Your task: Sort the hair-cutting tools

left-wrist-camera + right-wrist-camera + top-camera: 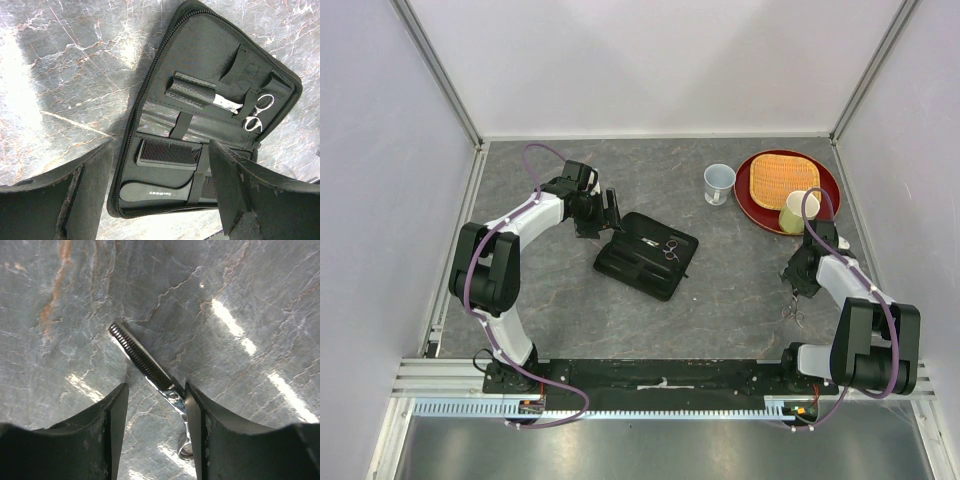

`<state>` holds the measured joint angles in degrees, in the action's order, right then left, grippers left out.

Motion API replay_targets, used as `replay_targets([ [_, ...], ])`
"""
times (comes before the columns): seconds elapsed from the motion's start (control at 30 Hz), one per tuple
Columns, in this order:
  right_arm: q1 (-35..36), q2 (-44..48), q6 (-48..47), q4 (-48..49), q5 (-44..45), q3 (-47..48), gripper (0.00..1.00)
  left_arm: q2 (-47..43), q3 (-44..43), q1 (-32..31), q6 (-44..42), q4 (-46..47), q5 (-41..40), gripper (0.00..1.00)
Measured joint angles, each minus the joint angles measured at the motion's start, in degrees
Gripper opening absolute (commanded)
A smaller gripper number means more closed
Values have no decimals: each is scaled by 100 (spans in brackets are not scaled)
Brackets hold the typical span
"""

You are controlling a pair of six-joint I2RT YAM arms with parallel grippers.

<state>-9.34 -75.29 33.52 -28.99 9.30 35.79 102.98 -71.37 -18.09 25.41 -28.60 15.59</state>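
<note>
while flat, scissors [145, 362] within right hand [156, 390]

In the right wrist view, the handles of the toothed scissors [142, 360] are partly covered by a finger [195, 425] of the right gripper [155, 390], and contact cannot be judged. In the case [165, 65], the blades of the other scissors [257, 112] are hidden in a pocket [245, 70], and 1 comb [167, 152] is covered at 1 end by a strap [201, 160]. In the top view, the toothed scissors are too small for detail.

A robotics lab cell is being suggested: a marbled counter [720, 320] carrying a left arm [535, 213] and right arm [845, 276] is being enclosed by pale wall panels [650, 60] and aluminium frame posts [438, 72].
</note>
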Motion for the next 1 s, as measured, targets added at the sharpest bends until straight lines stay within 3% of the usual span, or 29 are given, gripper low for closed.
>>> replay_targets([
  [0.47,1333,136,881,249,-299,-164,23,-7,0,0,2,0,7,83],
  [0.53,1456,101,984,286,-323,-151,22,-7,0,0,2,0,15,82],
  [0.63,1561,42,1060,302,-321,-105,27,-7,0,0,2,0,55,82],
  [0.8,1753,15,1084,302,-306,-61,45,-7,0,0,2,2,101,82],
  [1.0,1921,-55,1064,240,-313,28,46,-111,103,0,4,103,98,83],
])
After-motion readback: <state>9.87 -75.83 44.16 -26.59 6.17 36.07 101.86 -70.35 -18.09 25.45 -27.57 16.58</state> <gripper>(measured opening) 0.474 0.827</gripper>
